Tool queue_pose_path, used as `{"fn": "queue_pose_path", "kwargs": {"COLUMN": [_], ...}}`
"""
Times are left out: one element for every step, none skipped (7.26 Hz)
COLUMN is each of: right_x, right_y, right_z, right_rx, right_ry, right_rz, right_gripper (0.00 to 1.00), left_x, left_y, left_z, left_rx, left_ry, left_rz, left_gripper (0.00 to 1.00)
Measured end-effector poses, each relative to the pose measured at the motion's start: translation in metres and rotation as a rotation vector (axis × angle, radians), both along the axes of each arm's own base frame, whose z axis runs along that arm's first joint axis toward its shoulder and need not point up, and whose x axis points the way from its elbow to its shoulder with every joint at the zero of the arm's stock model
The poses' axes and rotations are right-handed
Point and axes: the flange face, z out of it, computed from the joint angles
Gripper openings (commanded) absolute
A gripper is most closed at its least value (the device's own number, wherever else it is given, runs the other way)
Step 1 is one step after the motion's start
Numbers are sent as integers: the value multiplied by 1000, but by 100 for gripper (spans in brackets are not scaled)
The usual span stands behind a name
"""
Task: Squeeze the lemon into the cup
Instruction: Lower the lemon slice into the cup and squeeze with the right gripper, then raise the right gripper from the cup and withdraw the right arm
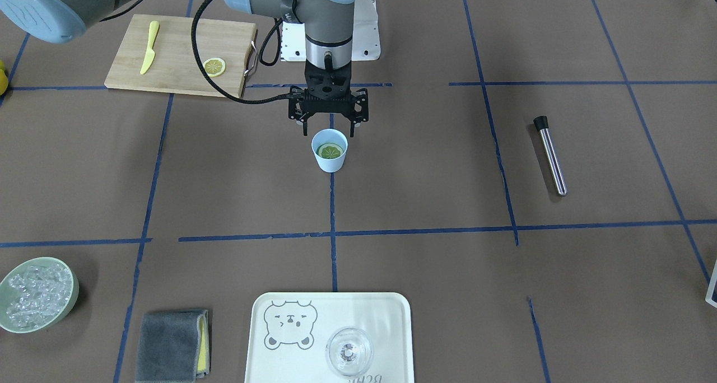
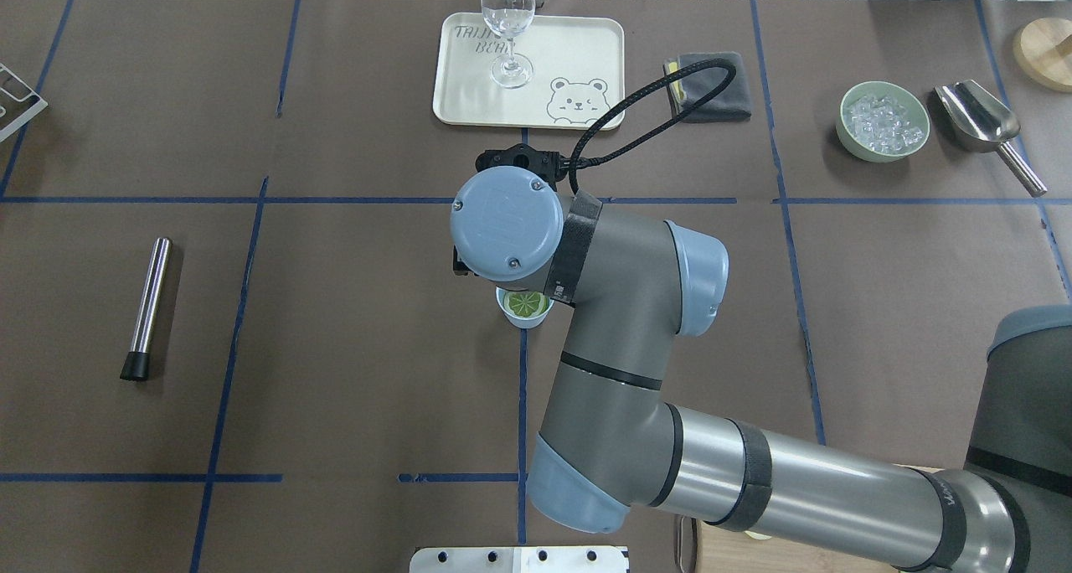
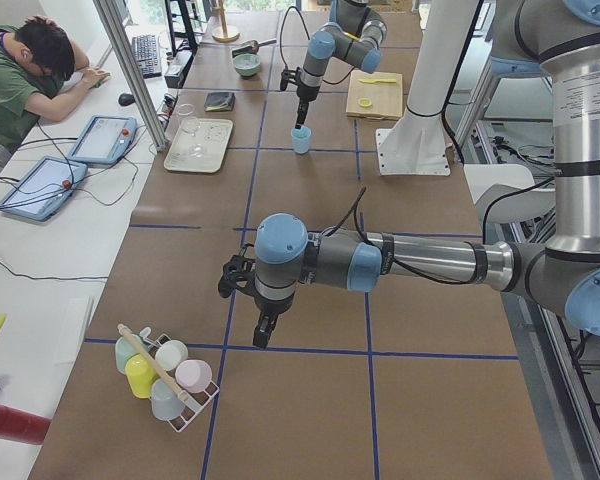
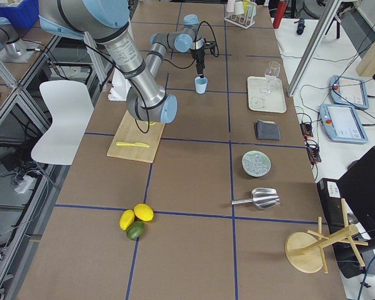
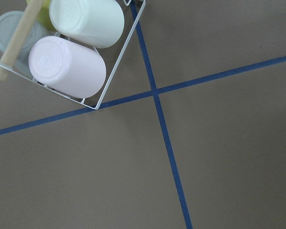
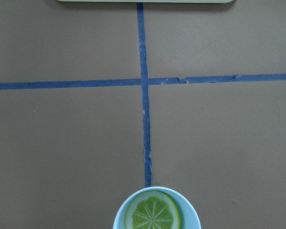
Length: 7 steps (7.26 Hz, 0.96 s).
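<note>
Right gripper [image 1: 329, 130]: pointed straight down, directly over the cup and clear of its rim. Fingers [image 1: 305, 130] were spread wide, wider than the cup's mouth, and held nothing.

Cup [image 1: 329, 158]: light blue, upright on the brown table cover, beside a blue tape line near the table's middle.

Lemon slice [image 1: 330, 150]: lay inside the cup, spoked face up and slightly tilted; it looked greenish against the blue wall. In the right wrist view it sat at the bottom edge, inside the cup's rim.

Left gripper [image 3: 264, 332]: seen only in the exterior left view, hanging well above the table near a wire rack of cups [image 3: 165, 375]. Its opening could not be told from there; the left wrist view showed no fingers.

Cutting board [image 1: 168, 58]: wooden, on the robot's right side; it carried a second slice [image 1: 214, 66] and a yellow knife [image 1: 149, 47], well apart from each other.

Steel rod [image 1: 550, 155]: black-capped, lying on the robot's left side.

Tray [image 1: 330, 316]: pale, bear print, at the operators' edge, with a clear glass [image 1: 348, 351] on it.

Green bowl [image 1: 36, 294]: filled with ice.

Grey cloth [image 1: 171, 345]: folded, between bowl and tray.
</note>
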Motion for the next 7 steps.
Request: {"fn": "queue_pose_path", "kwargs": {"right_x": [0, 3, 12, 29, 53, 86, 128], "right_y": [0, -3, -13, -33, -59, -91, -125], "right_z": [0, 0, 1, 5, 12, 27, 50], "right_rx": [7, 22, 40, 48, 55, 67, 76], "right_ry": [1, 7, 14, 17, 20, 30, 34], "right_rz": [-7, -20, -46, -84, -123, -174, -236], "right_gripper": [100, 100, 100, 100, 100, 100, 100], "left_x": [0, 0, 1, 4, 8, 9, 10], "left_y": [0, 0, -2, -5, -8, -12, -18], "left_z": [0, -2, -5, -8, -13, -19, -27], "left_rx": [1, 5, 19, 43, 70, 108, 166], "left_ry": [1, 1, 2, 1, 2, 2, 2], "left_rz": [1, 1, 4, 10, 18, 20, 20], "left_gripper": [100, 100, 100, 100, 100, 100, 100]}}
